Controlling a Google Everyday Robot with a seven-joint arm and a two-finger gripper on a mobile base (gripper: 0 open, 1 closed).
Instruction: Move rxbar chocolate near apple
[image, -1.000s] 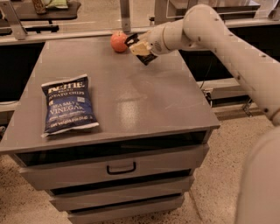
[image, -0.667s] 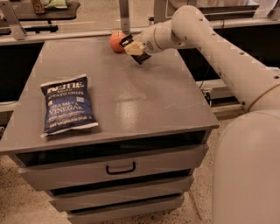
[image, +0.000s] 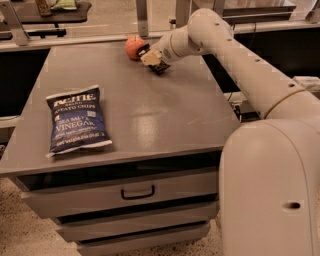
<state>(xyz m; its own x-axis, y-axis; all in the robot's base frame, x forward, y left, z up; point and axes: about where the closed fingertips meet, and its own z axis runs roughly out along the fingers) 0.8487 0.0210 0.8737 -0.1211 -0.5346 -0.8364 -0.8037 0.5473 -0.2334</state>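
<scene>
The apple (image: 133, 46), small and orange-red, sits at the far edge of the grey table (image: 150, 110). My gripper (image: 151, 57) is just right of the apple, low over the table top. It is opening around the rxbar chocolate (image: 160, 67), a small flat black bar that sticks out below and to the right of the fingers. The bar's lower end is at or just above the table surface, a short way from the apple.
A large blue chip bag (image: 76, 124) lies flat at the table's front left. Drawers (image: 135, 192) run below the table front. My arm (image: 250, 70) reaches over the table's right side. A rail and another table stand behind.
The gripper with the bar has moved a little left toward the apple and slightly down toward the table. The apple and chip bag have not moved.
</scene>
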